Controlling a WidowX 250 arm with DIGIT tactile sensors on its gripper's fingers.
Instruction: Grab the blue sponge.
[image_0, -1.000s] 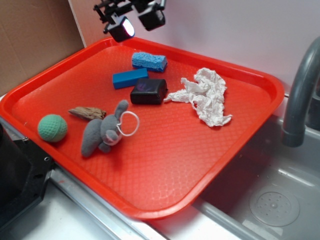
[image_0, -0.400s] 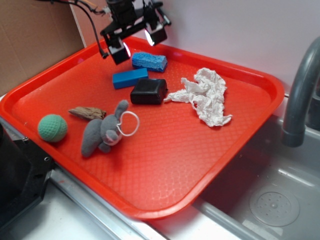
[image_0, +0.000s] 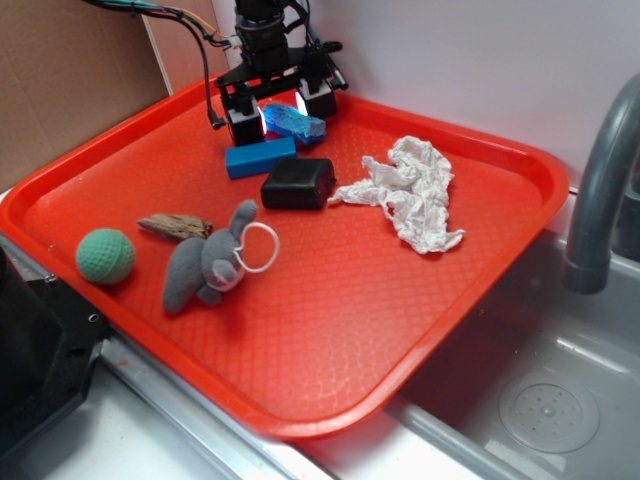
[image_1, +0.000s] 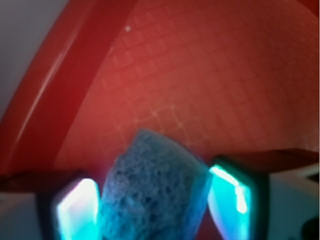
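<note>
**Gripper straddles the sponge at the tray's far edge**

The gripper (image_0: 280, 108) is down at the back of the red tray (image_0: 470, 280), fingers spread either side of the blue sponge (image_0: 292, 121). From the wrist, the sponge (image_1: 150, 195) sits between the pads (image_1: 77, 212), which touch or nearly touch it. A blue block (image_0: 260, 156) and black box (image_0: 298, 183) lie just in front. No writing is legible anywhere.

On the red tray (image_0: 480, 300): black box (image_0: 298, 183) mid-rear, blue block (image_0: 259, 156) behind it, crumpled paper (image_0: 410, 190) right, plush bunny (image_0: 210, 260), green ball (image_0: 105, 256) left.
</note>
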